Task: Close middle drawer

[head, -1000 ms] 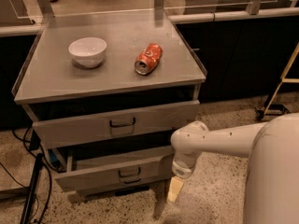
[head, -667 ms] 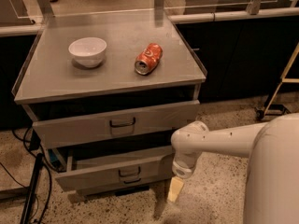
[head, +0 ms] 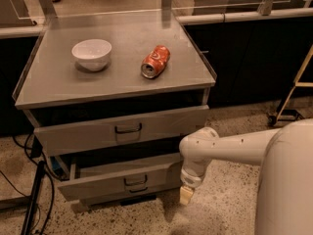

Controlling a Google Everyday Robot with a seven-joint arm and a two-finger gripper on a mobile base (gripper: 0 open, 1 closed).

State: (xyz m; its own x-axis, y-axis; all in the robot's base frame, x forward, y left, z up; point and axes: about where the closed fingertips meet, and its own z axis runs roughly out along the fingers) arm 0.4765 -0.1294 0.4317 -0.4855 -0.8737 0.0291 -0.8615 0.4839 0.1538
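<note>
The middle drawer (head: pixel 105 184) is a grey steel drawer with a narrow front panel and a small dark loop handle (head: pixel 135 181). It stands pulled out further than the taller-fronted top drawer (head: pixel 122 130) above it. My gripper (head: pixel 186 195) hangs pointing down just off the right end of the middle drawer's front, close to it. Whether it touches the drawer cannot be told. My white arm (head: pixel 230 148) reaches in from the right.
A white bowl (head: pixel 92 54) and a red can lying on its side (head: pixel 155 61) rest on the cabinet top (head: pixel 117 84). Black cables and a dark stand (head: pixel 34 199) are on the floor at left. A wooden ladder (head: pixel 296 84) stands at right.
</note>
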